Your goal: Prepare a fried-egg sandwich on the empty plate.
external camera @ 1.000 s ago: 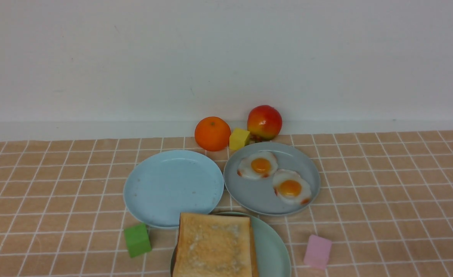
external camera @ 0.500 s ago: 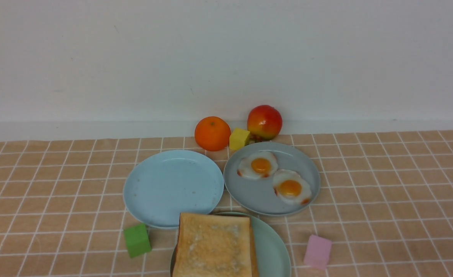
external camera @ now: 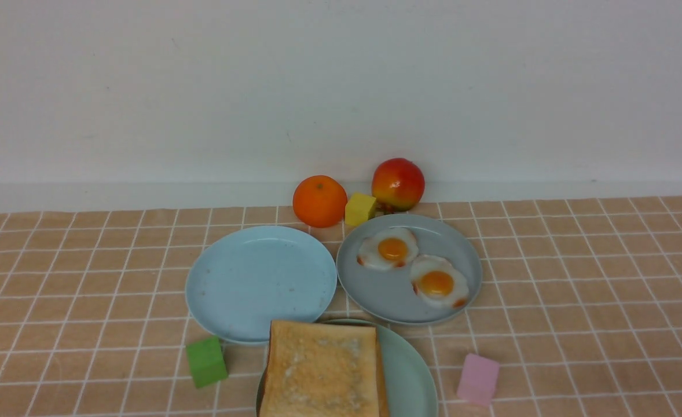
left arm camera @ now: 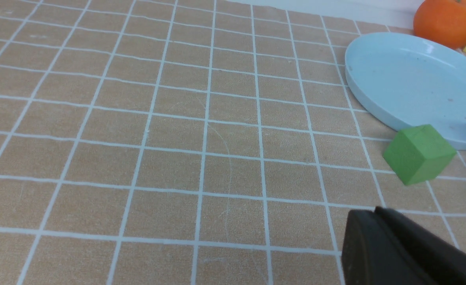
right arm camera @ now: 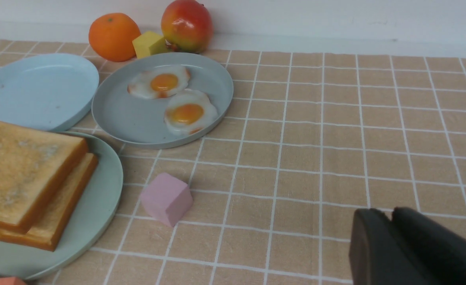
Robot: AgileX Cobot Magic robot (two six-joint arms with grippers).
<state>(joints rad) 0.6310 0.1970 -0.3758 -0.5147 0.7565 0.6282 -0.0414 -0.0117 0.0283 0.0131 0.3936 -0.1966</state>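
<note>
- I see the worktop [external camera: 578,278] under a tan cloth gridded in white.
- Directly on it: a sky-blue plate [external camera: 261,282], a grey-blue plate [external camera: 376,289] just beside it, and a mint-green plate [external camera: 410,376] nearest me.
- At the back stand an orange [external camera: 319,201], a yellow block [external camera: 360,209] and a red fruit [external camera: 398,183].
- A green cube [external camera: 206,361] and a pink cube [external camera: 478,379] flank the mint-green plate.

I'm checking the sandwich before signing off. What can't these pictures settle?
- Whether an egg lies between the toast slices: the top slice covers it in the front and right wrist views.
- Mint-green plate, near side: cut by the front view's bottom edge.
- Left hand: mostly outside the left wrist view.
</note>
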